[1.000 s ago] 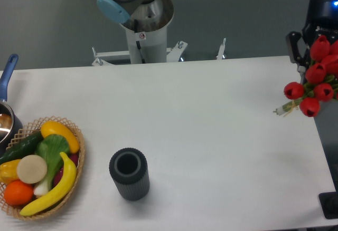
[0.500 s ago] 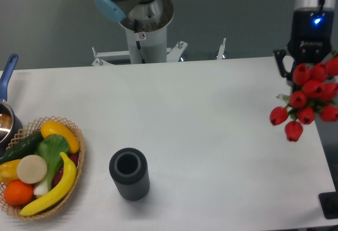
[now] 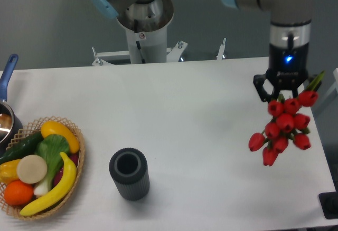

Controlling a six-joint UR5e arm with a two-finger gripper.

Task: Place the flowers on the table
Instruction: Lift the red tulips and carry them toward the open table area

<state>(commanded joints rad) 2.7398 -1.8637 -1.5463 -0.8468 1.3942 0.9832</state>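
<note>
Overhead, the gripper (image 3: 279, 90) points down at a slant above the right part of the table (image 3: 200, 115), its dark fingers clenched on the flowers (image 3: 282, 128). The stems are mostly hidden behind the fingers, apart from a green tip poking out to the right near the wrist. The red tulip heads hang in a loose cluster below and slightly left of the fingers, the lowest ones drooping toward the front left. No bloom touches the white surface.

The bunch hangs close to the right edge of the tabletop, with the far edge just behind the gripper. A wide stretch of bare white surface runs leftward from the flowers to the middle of the table.

A dark ribbed cylinder (image 3: 129, 173) stands upright left of centre near the front edge, its open top showing a hollow inside. At the far left front, a woven basket (image 3: 78, 160) holds a banana, a yellow squash, a green cucumber, a leafy green, an orange and a pale round piece. Just beside it, a pot (image 3: 6, 116) with a blue handle is cut off by the left border.
</note>
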